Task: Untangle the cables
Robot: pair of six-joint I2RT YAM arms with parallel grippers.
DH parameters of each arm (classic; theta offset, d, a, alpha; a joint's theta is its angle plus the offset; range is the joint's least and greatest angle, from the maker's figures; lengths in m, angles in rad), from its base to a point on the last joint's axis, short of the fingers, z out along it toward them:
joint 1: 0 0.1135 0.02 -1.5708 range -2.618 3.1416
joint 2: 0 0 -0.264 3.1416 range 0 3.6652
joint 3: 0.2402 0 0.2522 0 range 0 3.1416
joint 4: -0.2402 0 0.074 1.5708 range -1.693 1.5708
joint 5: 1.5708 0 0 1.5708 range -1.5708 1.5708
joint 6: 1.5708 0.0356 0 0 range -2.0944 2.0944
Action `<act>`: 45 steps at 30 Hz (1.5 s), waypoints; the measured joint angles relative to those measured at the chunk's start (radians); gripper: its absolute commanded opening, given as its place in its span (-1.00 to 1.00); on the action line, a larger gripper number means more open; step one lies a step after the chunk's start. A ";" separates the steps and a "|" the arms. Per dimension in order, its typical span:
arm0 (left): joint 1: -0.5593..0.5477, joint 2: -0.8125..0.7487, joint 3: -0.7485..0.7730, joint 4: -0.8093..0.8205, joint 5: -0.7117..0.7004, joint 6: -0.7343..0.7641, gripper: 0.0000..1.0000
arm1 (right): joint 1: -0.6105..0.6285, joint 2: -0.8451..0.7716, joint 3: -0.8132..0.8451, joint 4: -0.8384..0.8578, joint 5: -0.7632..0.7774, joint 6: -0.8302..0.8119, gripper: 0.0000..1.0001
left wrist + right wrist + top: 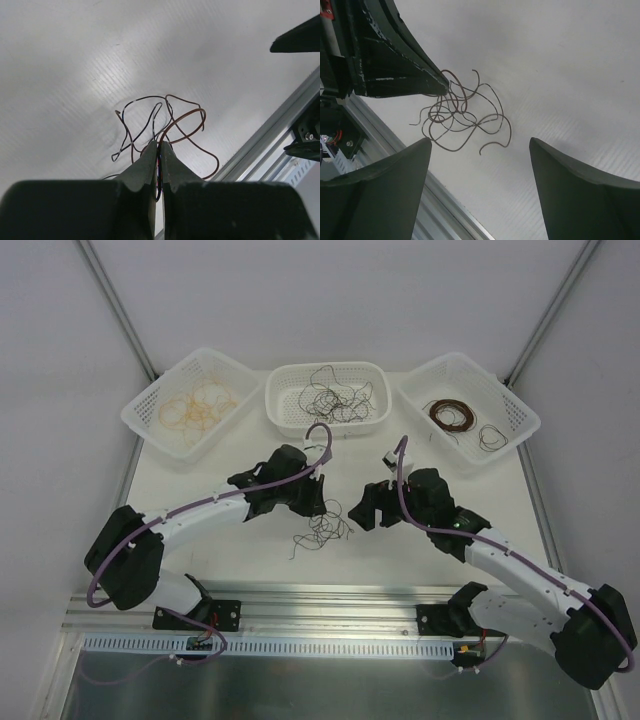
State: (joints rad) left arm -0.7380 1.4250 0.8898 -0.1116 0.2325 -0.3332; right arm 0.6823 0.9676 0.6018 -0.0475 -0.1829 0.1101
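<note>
The left gripper has its fingers pressed together, pinching strands of the cables at the fingertips; the rest of the tangle fans out just ahead of the tips, with black and brown loops lying on the table. The right gripper has its fingers spread wide with nothing between them; the cables lie ahead of it and slightly toward its left finger, apart from both fingers. In the top view the tangle sits between the left gripper and the right gripper, nearer the left one. An aluminium rail bounds the table just behind the tangle on the near side. Bare surface extends ahead of both grippers up to three white baskets: the left basket, the middle basket and the right basket. Only the top view shows the baskets and the wires in them. Only the left wrist view shows the pinch itself. The right wrist view shows the left gripper's tip holding the tangle, seen from outside.
</note>
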 measured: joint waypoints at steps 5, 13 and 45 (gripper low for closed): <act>-0.035 -0.005 0.000 0.001 0.029 0.031 -1.00 | 0.003 0.053 -0.002 0.094 -0.053 0.001 0.44; -0.049 -0.048 0.000 0.005 0.058 0.047 -1.00 | 0.026 0.177 -0.002 0.209 -0.102 0.015 0.16; -0.095 -0.241 -0.383 0.484 -0.006 -0.042 0.75 | 0.043 0.042 0.222 -0.156 0.020 -0.073 -0.99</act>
State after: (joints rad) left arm -0.8326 1.1843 0.5072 0.3721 0.2268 -0.3756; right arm 0.7258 1.0100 0.8234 -0.2039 -0.1631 0.0368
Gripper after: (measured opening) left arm 0.876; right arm 0.019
